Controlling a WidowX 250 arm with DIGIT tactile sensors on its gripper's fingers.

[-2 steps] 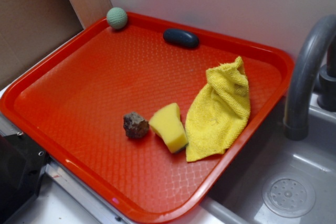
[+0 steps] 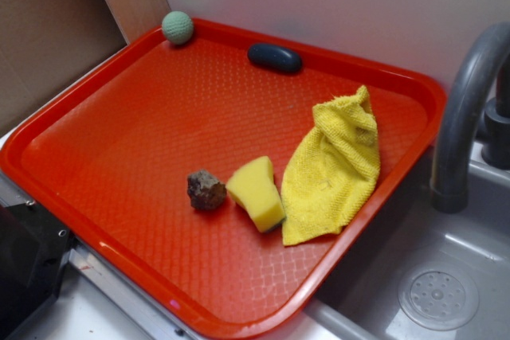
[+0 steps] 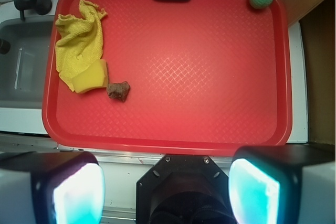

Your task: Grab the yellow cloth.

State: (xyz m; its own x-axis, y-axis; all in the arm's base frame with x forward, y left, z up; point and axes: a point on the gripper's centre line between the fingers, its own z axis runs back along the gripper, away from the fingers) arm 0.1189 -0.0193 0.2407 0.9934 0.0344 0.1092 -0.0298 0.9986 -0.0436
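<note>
1. Gripper [image 3: 165,182]: jaws spread wide, holding nothing, poised above the tray's near edge.
2. Red tray [image 2: 119,149]: rock [image 2: 205,189] and sponge [image 2: 256,193] sit mid-tray.
3. Yellow cloth [image 2: 333,166]: crumpled along the sink-side edge, touching the sponge.
4. Step: approach not begun. Next: travel over the cloth, descend clear of the sponge.

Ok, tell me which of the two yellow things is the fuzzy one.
The yellow cloth, crumpled by the tray's sink-side edge. The sponge beside it is a smooth, paler wedge.
</note>
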